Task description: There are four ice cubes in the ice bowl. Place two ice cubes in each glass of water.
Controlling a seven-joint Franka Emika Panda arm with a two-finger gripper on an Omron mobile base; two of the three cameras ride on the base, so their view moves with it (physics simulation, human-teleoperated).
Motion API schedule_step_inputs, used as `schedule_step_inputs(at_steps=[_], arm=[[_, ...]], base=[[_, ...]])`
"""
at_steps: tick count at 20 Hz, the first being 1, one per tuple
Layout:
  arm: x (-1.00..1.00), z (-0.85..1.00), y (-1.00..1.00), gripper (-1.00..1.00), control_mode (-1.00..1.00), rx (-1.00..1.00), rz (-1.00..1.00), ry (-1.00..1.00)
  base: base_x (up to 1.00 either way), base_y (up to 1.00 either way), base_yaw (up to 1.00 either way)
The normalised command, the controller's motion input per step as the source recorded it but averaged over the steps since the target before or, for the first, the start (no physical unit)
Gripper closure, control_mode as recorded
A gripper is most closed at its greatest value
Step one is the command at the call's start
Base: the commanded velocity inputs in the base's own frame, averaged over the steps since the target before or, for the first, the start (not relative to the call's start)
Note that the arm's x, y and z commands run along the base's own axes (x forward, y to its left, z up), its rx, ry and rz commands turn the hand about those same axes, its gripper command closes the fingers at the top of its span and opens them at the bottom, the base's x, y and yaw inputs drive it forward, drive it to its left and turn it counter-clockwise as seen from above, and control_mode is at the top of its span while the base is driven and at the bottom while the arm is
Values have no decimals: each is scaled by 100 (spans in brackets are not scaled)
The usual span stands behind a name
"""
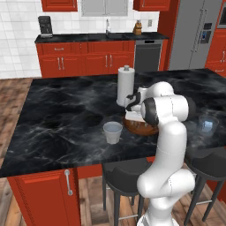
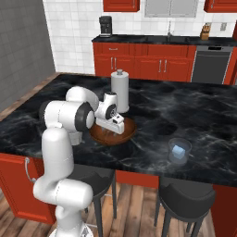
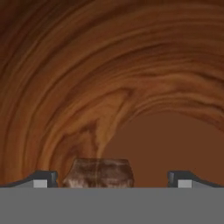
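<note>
I see the ice bowl (image 3: pixel 109 78) as reddish-brown wood with curving grain and a smooth, faintly satin finish. The bench (image 1: pixel 62 114) looks like polished black stone veined in grey, glossy. The left glass of water (image 1: pixel 112 132) (image 2: pixel 179 150) is pale grey, the right one clear, and both are smooth. An ice cube (image 3: pixel 98 173) by the pincer reads clear, tinted brown. The paper-towel roll (image 2: pixel 120 91) is matt white.

The bowl (image 2: pixel 130 126) was reddish-brown, its wood grain swirling in darker bands. One glass was pale grey, the other clear. The worktop (image 1: pixel 57 106) was black, veined in grey. The towel roll (image 1: pixel 126 86) was white. Cabinets (image 1: pixel 84 57) were red.
</note>
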Motion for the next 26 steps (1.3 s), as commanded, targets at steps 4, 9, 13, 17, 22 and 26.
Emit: schedule_step_inputs(at_steps=[4, 9, 13, 17, 22, 26], arm=[[0, 0, 0, -100, -100, 2, 0, -1], [0, 0, 0, -100, -100, 6, -2, 0], [0, 0, 4, 100, -100, 7, -4, 0], [0, -2, 0, 100, -100, 6, -5, 0], [0, -3, 0, 100, -100, 4, -5, 0], [0, 0, 0, 100, -100, 1, -5, 0]], base=[[0, 0, 0], [0, 0, 0], [0, 0, 0], [0, 0, 0], [0, 0, 0], [0, 0, 0]])
